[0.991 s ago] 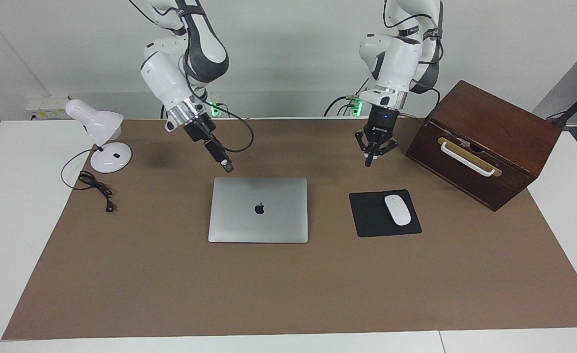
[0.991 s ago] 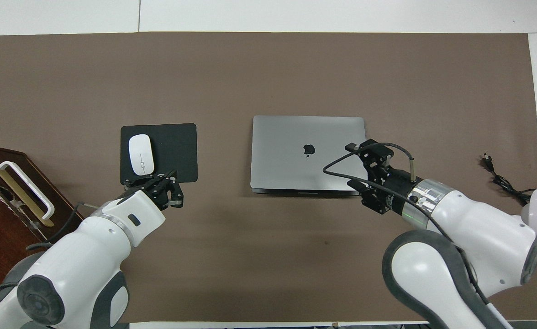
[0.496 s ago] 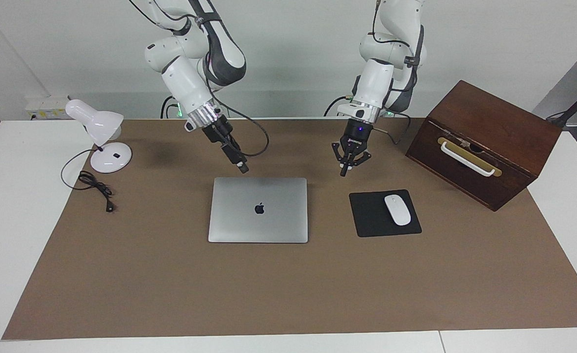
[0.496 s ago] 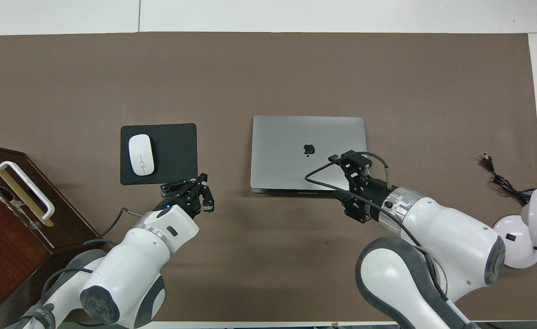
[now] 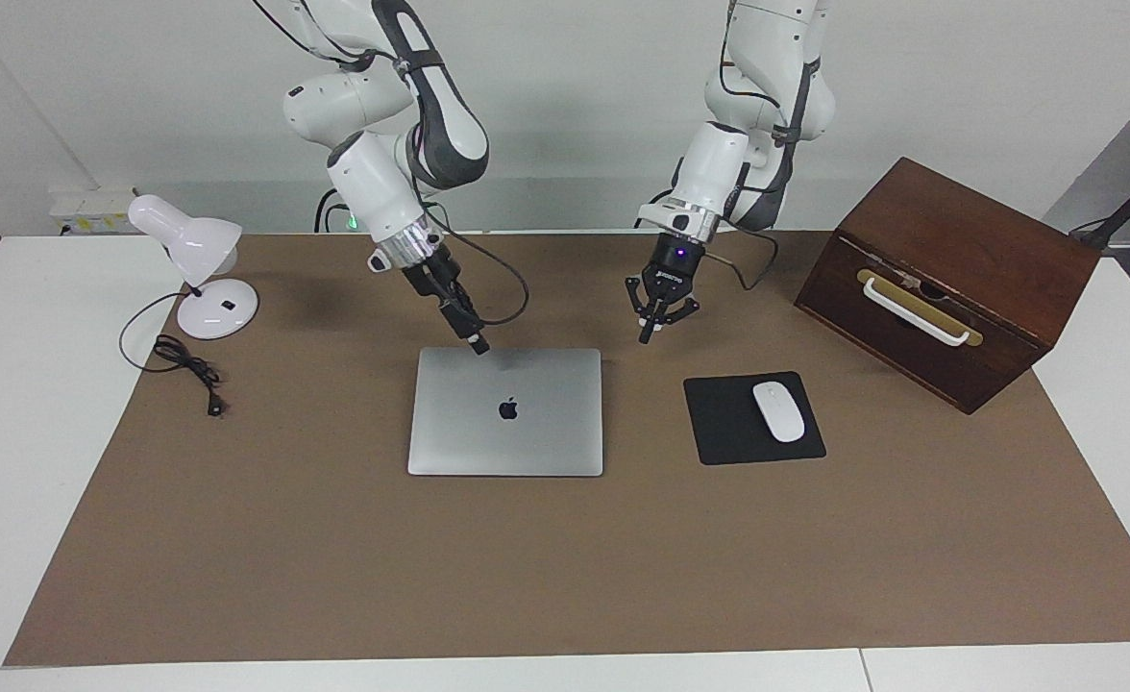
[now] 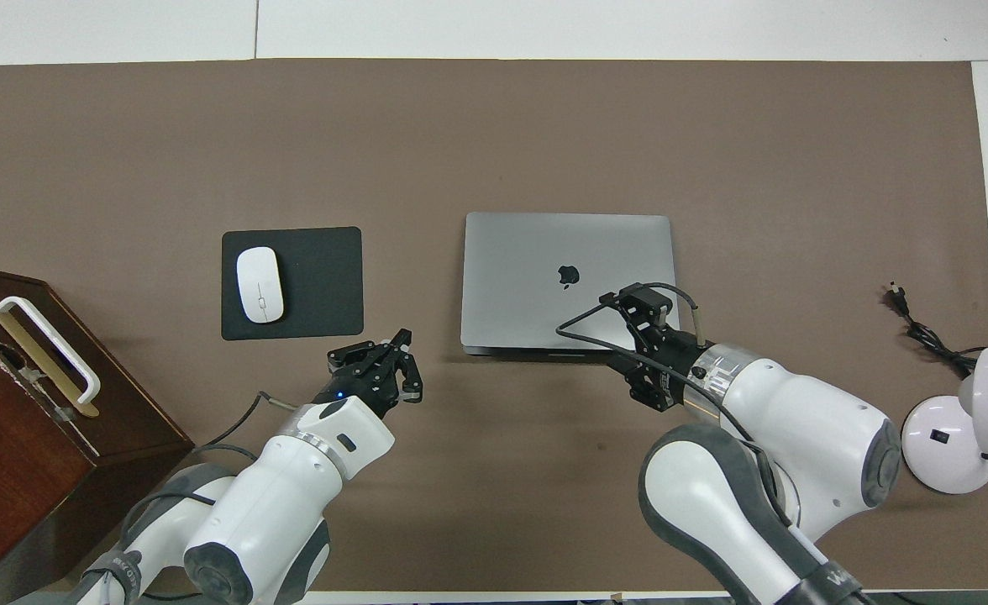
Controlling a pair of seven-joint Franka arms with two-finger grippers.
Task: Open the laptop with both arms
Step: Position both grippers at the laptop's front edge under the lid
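Observation:
The silver-grey laptop (image 5: 505, 423) (image 6: 536, 269) lies shut and flat in the middle of the brown mat, logo up. My right gripper (image 5: 478, 348) (image 6: 638, 301), long and narrow, points down at the lid's edge nearest the robots, toward the right arm's end; I cannot tell whether it touches. My left gripper (image 5: 646, 336) (image 6: 381, 370), the black claw, hangs over bare mat beside the laptop's robot-side corner, between the laptop and the mouse pad, holding nothing.
A black mouse pad (image 5: 724, 423) with a white mouse (image 5: 778, 411) lies beside the laptop toward the left arm's end. A dark wooden box (image 5: 949, 259) with a white handle stands further that way. A white desk lamp (image 5: 202, 264) and its cable (image 5: 185, 365) stand at the right arm's end.
The right gripper has moved down and along to the laptop's robot-side edge. The left gripper has moved from near the mouse pad toward the laptop. The laptop has not moved.

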